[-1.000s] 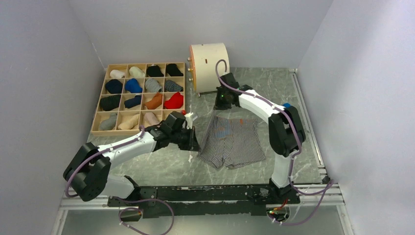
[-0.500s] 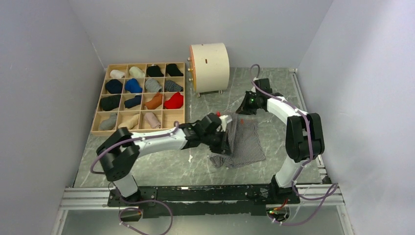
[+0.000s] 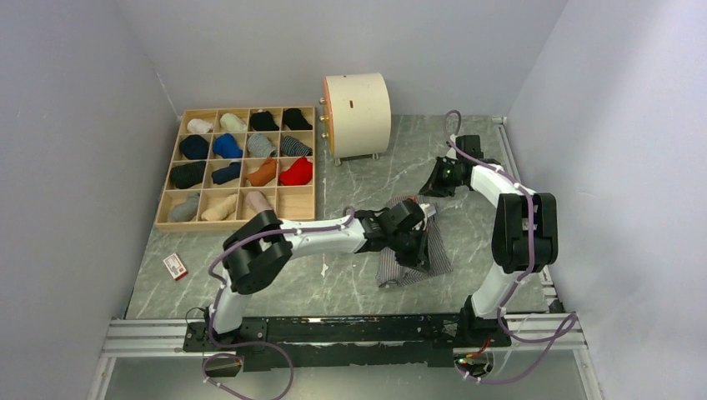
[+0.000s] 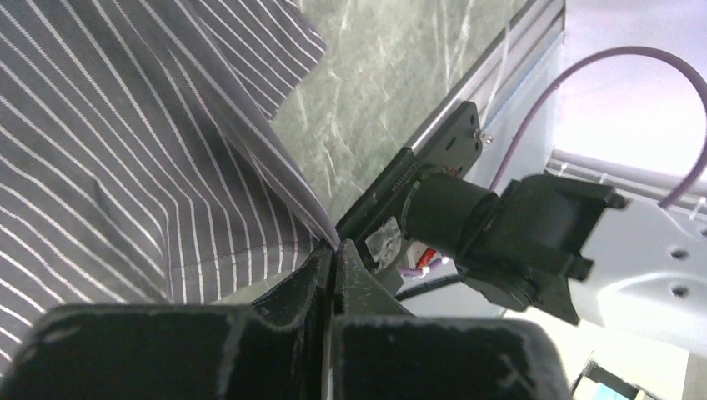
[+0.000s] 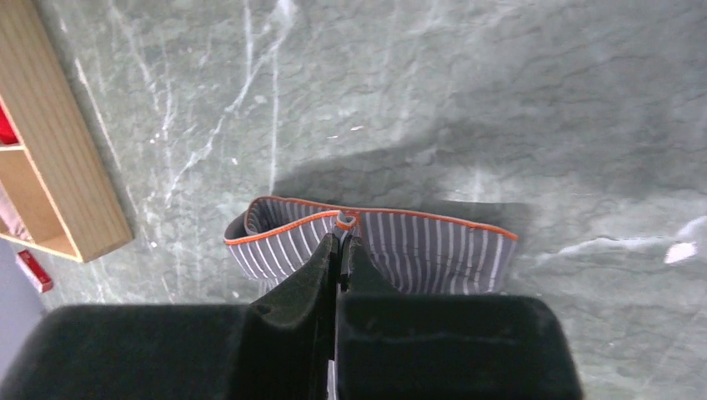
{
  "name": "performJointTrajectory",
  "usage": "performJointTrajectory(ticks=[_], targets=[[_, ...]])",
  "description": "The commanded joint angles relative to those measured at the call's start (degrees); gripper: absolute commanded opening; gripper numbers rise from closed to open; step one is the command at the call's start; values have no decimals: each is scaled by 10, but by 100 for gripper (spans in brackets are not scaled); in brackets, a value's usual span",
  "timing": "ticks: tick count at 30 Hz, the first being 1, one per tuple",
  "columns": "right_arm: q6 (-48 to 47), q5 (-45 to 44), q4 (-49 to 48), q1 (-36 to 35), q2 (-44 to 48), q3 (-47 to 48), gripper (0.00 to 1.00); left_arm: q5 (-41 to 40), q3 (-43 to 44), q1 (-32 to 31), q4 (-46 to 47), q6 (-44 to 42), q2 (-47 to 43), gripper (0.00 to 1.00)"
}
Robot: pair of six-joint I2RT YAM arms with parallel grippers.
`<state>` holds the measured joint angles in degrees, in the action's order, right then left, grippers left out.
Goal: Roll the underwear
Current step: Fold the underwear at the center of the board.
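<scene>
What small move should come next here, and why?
Probably lower the left fingers to lay their pinched edge flat: the striped underwear is half folded over itself, that edge held up, while the right fingers pinch the orange waistband.

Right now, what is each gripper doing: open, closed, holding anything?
Left gripper: closed, pinching an edge of the grey striped underwear.
Right gripper: closed on the same garment's orange waistband.

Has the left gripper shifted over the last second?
Yes. The left gripper, shut on the striped underwear, has swept rightward, away from the wooden sock tray, folding the cloth over.
</scene>
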<state>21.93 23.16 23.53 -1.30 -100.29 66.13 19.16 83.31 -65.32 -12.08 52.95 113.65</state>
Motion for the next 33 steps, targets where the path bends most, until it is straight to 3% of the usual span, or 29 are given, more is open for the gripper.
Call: performJointTrajectory(ticks=[1,7,33], targets=[[-22,-34,-14,10,-13,2,0,20,57,-7,-12,8,36,5],[-31,-54,-2,30,-35,15,0,34,123,-9,-24,1,87,5],[-47,-97,14,35,-73,38,5,26,198,-10,47,27,180,5]])
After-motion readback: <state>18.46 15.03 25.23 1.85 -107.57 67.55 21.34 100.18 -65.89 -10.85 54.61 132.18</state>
